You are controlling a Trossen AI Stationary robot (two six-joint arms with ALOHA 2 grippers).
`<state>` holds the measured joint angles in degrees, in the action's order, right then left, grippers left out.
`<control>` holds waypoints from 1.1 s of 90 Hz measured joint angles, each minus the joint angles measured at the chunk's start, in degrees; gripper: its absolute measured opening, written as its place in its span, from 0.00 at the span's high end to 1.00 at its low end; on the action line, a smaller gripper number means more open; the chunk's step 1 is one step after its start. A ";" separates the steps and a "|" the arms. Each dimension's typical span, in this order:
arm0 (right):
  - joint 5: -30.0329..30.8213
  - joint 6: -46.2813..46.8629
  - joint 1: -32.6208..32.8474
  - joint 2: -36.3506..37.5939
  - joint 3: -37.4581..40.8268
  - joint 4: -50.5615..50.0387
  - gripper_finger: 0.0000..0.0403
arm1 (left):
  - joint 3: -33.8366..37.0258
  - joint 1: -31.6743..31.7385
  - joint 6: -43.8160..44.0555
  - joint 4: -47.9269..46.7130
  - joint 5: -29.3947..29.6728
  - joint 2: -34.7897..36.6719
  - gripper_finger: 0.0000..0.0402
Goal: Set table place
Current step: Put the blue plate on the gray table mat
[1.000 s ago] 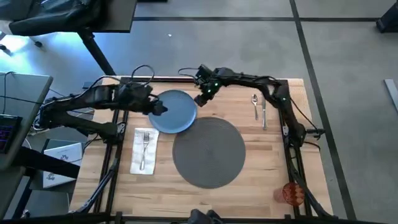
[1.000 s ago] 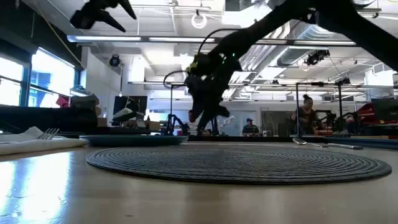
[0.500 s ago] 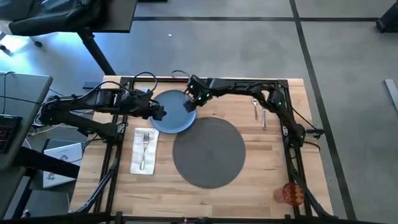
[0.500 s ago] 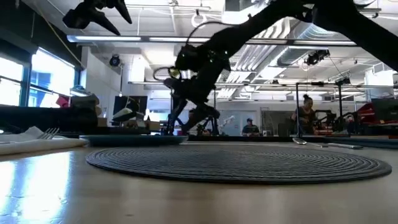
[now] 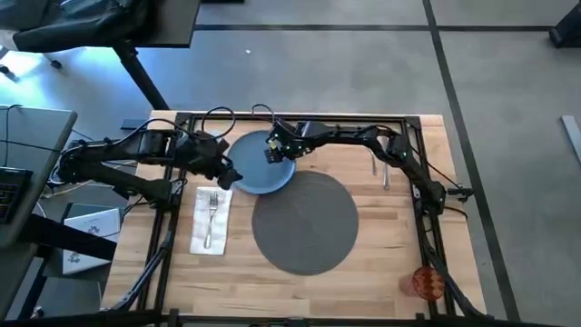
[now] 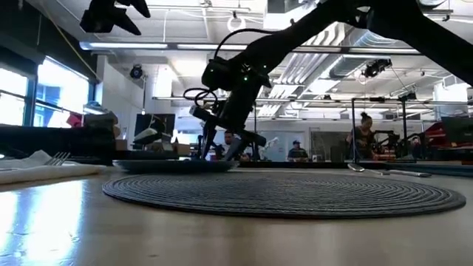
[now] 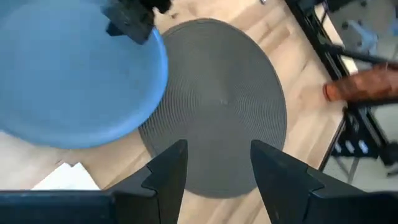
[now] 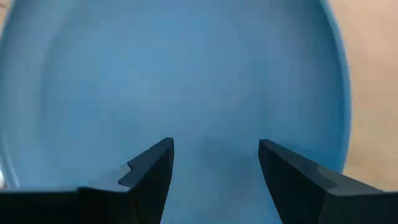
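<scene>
The round blue plate (image 5: 259, 173) lies on the pale wood table (image 5: 381, 254) at the far left. Its rim reaches the far-left edge of the dark woven mat (image 5: 304, 222). My right gripper (image 5: 273, 151) stands open low over the plate's inside (image 8: 186, 74), fingers pointing down (image 6: 222, 151). My left gripper (image 5: 227, 175) hangs open, high above the plate's left rim, with nothing between its fingers (image 7: 214, 152). A white napkin (image 5: 209, 227) with a fork (image 5: 212, 213) on it lies left of the mat. My right gripper has both open fingers (image 8: 149, 168) over the plate's inner surface, coming from above. I cannot tell whether the fingertips touch the plate.
A spoon (image 6: 356, 168) and a knife (image 5: 386, 174) lie at the far right, partly under my right arm. An orange cup (image 5: 425, 283) stands at the near right corner. The table's black frame (image 5: 427, 227) runs along its edges.
My right gripper has gone toward the table's left edge and down, from beside the plate's far-right rim to low over the plate. My left gripper has drifted a little toward the near edge.
</scene>
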<state>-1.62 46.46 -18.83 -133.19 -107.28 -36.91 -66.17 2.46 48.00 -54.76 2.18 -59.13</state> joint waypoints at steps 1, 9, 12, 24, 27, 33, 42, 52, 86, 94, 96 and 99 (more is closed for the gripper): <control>0.23 -0.01 0.11 0.12 -0.16 -0.44 0.45 | 0.00 0.00 -0.33 -0.18 -0.24 0.00 0.60; 2.09 0.09 0.69 1.54 -1.66 -5.24 0.45 | 0.00 0.00 -2.18 -1.75 -1.87 0.04 0.60; 2.09 0.08 0.76 1.95 -2.09 -7.17 0.45 | 0.00 0.00 -2.69 -2.51 -2.09 0.04 0.60; 2.26 0.23 -0.69 2.04 -2.10 -12.04 0.45 | 0.00 -0.55 -3.68 -4.97 -1.76 0.31 0.60; 2.09 0.95 -1.11 1.68 -1.86 -11.98 0.45 | 0.00 -0.79 -3.71 -5.45 -1.42 0.33 0.60; 0.57 3.06 -1.90 1.49 -1.00 -11.76 0.45 | 0.00 -1.20 -3.92 -5.82 -1.04 0.28 0.60; -0.56 6.23 -2.17 1.24 0.28 -10.93 0.45 | 0.00 -1.88 -4.16 -5.78 -0.99 0.33 0.60; -0.84 8.94 -1.64 0.70 1.06 -8.07 0.45 | 0.00 -2.67 -4.16 -5.75 -0.74 0.33 0.60; -1.28 18.25 0.01 1.06 7.80 0.27 0.62 | 0.00 -4.15 -4.81 -5.59 0.12 0.32 0.60; -1.48 19.85 0.54 1.19 9.01 0.87 0.73 | 0.00 -4.13 -5.29 -5.51 0.59 0.31 0.60; -1.61 20.19 0.68 1.20 9.30 1.21 0.76 | 0.00 -4.13 -5.42 -5.51 0.69 0.31 0.60; -2.10 20.62 0.85 1.21 9.66 1.67 0.81 | 0.00 -4.13 -5.67 -5.47 0.69 0.31 0.60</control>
<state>-3.72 67.08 -17.97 -131.98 -97.61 -35.24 -66.17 -1.67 42.33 -60.23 2.87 -58.83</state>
